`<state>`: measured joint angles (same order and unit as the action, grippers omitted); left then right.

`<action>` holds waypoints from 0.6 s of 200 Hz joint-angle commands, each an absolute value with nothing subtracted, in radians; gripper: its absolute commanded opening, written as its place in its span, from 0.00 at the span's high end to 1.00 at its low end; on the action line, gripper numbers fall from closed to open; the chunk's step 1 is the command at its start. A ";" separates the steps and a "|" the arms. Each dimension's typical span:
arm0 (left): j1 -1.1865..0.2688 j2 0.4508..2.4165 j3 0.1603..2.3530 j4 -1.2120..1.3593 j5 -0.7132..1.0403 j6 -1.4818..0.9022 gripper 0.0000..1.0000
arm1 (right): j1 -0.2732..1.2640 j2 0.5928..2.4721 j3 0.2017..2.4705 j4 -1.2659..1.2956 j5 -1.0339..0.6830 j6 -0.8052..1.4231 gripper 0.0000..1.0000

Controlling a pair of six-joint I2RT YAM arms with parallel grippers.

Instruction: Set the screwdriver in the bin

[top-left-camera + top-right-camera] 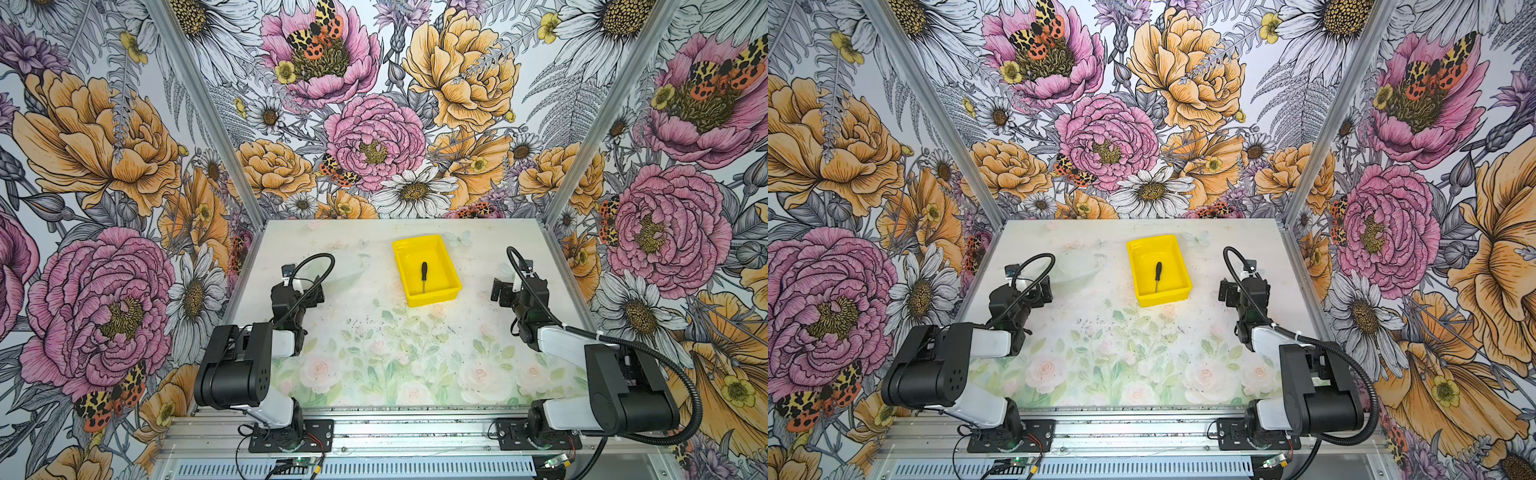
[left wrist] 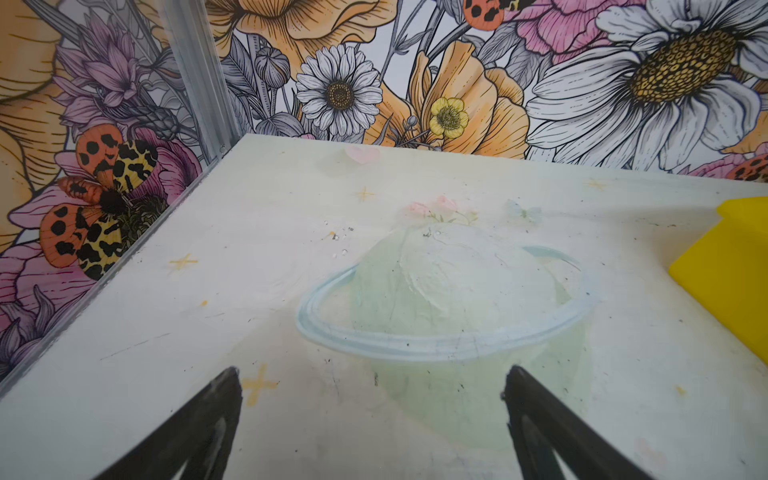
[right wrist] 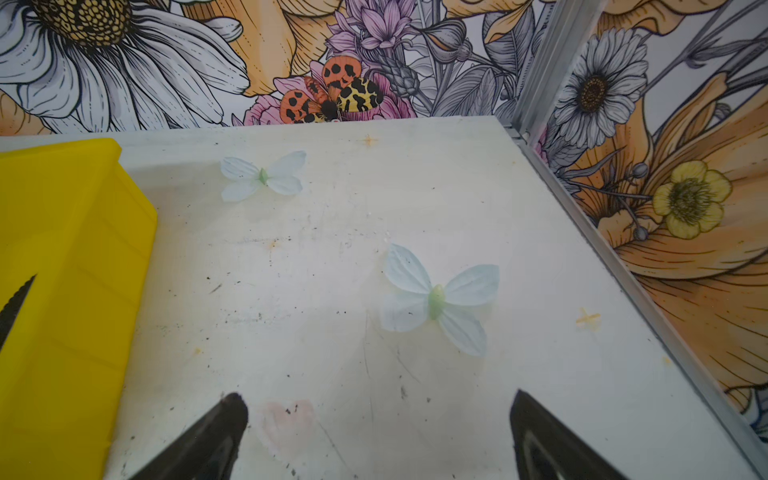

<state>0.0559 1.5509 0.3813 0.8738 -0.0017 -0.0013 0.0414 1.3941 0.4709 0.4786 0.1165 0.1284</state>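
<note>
Fingers (image 2: 208, 424) spread and empty on left gripper (image 2: 372, 369) and right gripper (image 3: 377, 394), either side of bin (image 1: 436, 297) on worktop (image 1: 374, 332); screwdriver (image 1: 424, 274) seen lying flat inside; judged complete, nothing left to place

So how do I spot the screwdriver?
Look at the pale flowery table. Near its back stands a bright yellow bin, and the screwdriver lies inside it. It's the only thing in there: small, black handle, thin silver shaft.
</note>
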 commanded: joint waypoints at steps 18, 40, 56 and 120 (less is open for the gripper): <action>0.065 1.548 0.374 0.938 0.044 -0.017 0.01 | 0.031 1.380 0.470 0.532 0.069 0.111 0.00; 0.065 1.548 0.375 0.936 0.045 -0.017 0.01 | 0.031 1.363 0.458 0.525 0.157 0.108 0.00; 0.065 1.547 0.374 0.939 0.045 -0.017 0.01 | 0.031 1.358 0.451 0.533 0.184 0.090 0.01; 0.064 1.548 0.376 0.935 0.042 -0.016 0.01 | -0.018 1.410 0.370 0.794 0.156 0.107 0.01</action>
<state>0.0566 1.5509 0.3813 0.9104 0.0177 -0.0013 -0.0002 1.3685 0.3923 0.6235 0.1745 0.0944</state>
